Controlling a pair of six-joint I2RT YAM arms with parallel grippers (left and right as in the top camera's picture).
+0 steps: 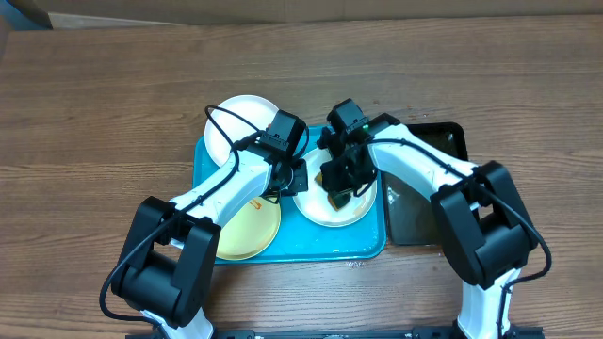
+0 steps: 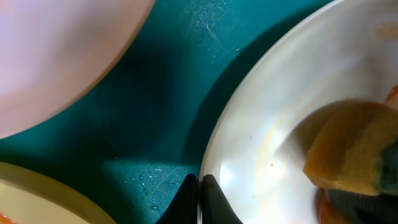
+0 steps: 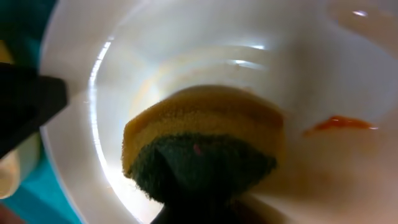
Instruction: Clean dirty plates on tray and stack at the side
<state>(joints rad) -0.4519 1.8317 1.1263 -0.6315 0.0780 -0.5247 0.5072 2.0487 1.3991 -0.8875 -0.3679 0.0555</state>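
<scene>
Nearest, at the near left corner of the one turquoise tray [image 1: 363, 243], one pale yellow-green plate [image 1: 247, 228], rim close against the raised edge. Just beyond and to the right, the near white plate [image 1: 325, 215], marked with an orange-red smear, parted from the yellow-green one by a narrow strip of tray. Left fingers [image 2: 217, 204] drawn together, clamped on its left rim. Right fingers [image 1: 341, 177] closed on one yellow-and-green sponge [image 3: 205, 134], pressed down inside the same plate. Farthest, the far white plate [image 1: 236, 127], reaching past the tray's far edge. Three plates in all, little bare tray between them. Beside the tray's right edge, one narrower black tray [image 1: 429, 202]. Wooden worktop [image 1: 94, 113] spreading wide to left, right and far side.
</scene>
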